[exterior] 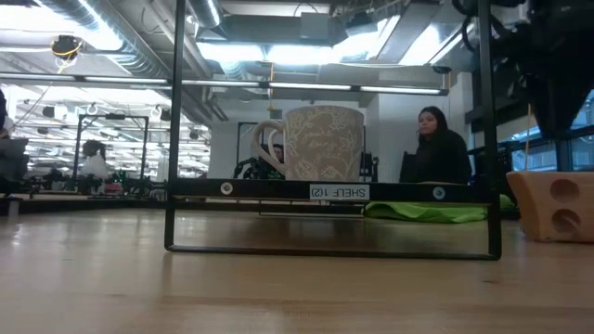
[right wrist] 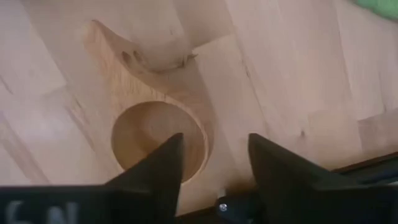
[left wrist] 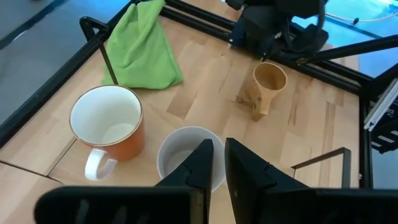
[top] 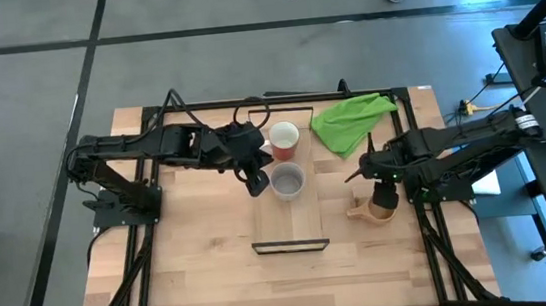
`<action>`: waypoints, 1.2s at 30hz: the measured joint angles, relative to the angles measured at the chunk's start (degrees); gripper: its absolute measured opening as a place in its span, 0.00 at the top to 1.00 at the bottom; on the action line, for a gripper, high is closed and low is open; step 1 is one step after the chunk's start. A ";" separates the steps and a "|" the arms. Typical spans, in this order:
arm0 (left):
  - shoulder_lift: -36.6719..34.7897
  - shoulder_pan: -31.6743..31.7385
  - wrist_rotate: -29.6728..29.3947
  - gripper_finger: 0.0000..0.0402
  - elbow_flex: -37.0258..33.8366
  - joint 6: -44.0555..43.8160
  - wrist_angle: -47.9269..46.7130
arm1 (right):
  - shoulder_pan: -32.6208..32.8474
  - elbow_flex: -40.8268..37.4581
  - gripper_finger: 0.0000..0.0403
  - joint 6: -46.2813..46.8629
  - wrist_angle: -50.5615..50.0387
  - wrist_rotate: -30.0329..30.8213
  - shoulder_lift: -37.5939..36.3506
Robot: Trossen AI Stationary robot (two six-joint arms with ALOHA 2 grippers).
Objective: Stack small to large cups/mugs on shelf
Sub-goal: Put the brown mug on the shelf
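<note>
The grey mug (top: 288,181) (exterior: 323,141) (left wrist: 177,152) stands on its base in the middle of the shelf (top: 288,222) (exterior: 278,190), its handle toward the table's left. The red mug (top: 285,140) (left wrist: 112,127) stands on the shelf's far end. The wooden cup (top: 371,211) (exterior: 555,204) (right wrist: 155,134) stands on the table to the right of the shelf. My left gripper (top: 258,185) (left wrist: 219,143) hovers over the grey mug's left side, its fingers all but shut. My right gripper (top: 385,197) (right wrist: 214,140) is open above the wooden cup, one finger over its hollow and one outside its rim.
A green cloth (top: 350,120) (left wrist: 140,53) lies at the table's far right. Black frame rails (top: 433,248) run along the table's sides. A person (exterior: 441,144) sits in the room behind. Bare tabletop (top: 215,279) spreads toward the near edge.
</note>
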 joint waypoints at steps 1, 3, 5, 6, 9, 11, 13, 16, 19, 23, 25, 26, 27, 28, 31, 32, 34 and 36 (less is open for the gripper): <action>0.00 -0.14 0.02 0.91 0.00 0.00 -0.02 | 0.28 -0.40 0.50 -0.01 0.21 0.04 -0.38; 0.00 -0.19 0.04 0.91 0.00 0.00 -0.04 | 0.94 -1.44 0.46 0.00 0.98 0.24 -1.32; 0.00 -0.27 0.02 0.91 0.00 -0.02 -0.19 | 1.42 -2.94 0.44 0.05 1.19 1.16 -2.33; 0.00 -0.27 0.02 0.91 0.00 -0.02 -0.26 | 1.67 -3.79 0.44 0.23 1.27 1.35 -2.89; 0.00 -0.27 0.00 0.91 0.00 -0.04 -0.50 | 2.08 -7.11 0.44 2.21 1.64 1.15 -4.74; 0.00 -0.21 0.00 0.91 0.00 0.00 -0.48 | 2.58 -8.85 0.45 3.54 2.66 1.07 -6.06; 0.00 -0.21 0.00 0.91 0.00 0.00 -0.48 | 2.94 -10.16 0.45 4.31 4.60 1.11 -7.28; 0.00 -0.02 -0.16 0.91 0.00 -0.01 -0.48 | 2.96 -11.51 0.45 4.04 6.95 1.54 -8.12; 0.00 0.05 -0.22 0.91 0.00 -0.02 -0.46 | 2.96 -13.13 0.44 2.33 7.29 2.21 -8.20; 0.00 0.45 -0.20 0.91 0.00 -0.43 -0.48 | 2.96 -15.32 0.44 1.10 8.60 1.80 -8.15; 0.00 0.54 -0.23 0.91 0.00 -1.01 -0.47 | 2.96 -15.19 0.44 1.14 9.53 1.59 -8.20; 0.00 0.68 -0.28 0.91 0.00 -1.27 -0.46 | 2.96 -15.04 0.44 1.16 9.89 1.70 -8.20; 0.00 0.84 -0.28 0.91 0.00 -1.33 -0.48 | 2.96 -14.95 0.44 1.08 10.20 2.27 -8.20; 0.00 1.02 -0.28 0.91 0.00 -1.41 -0.47 | 2.96 -14.87 0.44 0.99 10.59 2.80 -8.20; 0.00 1.32 -0.28 0.91 0.00 -1.53 -0.47 | 2.96 -14.99 0.44 0.98 11.51 2.91 -7.99; 0.00 1.46 -0.31 0.91 0.00 -1.53 -0.46 | 2.96 -15.04 0.44 1.02 11.14 2.91 -7.73; 0.00 1.77 -0.29 0.91 0.00 -1.55 -0.48 | 2.96 -15.08 0.44 1.04 11.04 2.91 -7.17; 0.00 1.88 -0.28 0.91 0.00 -1.57 -0.46 | 2.96 -15.08 0.44 1.10 11.03 3.14 -6.31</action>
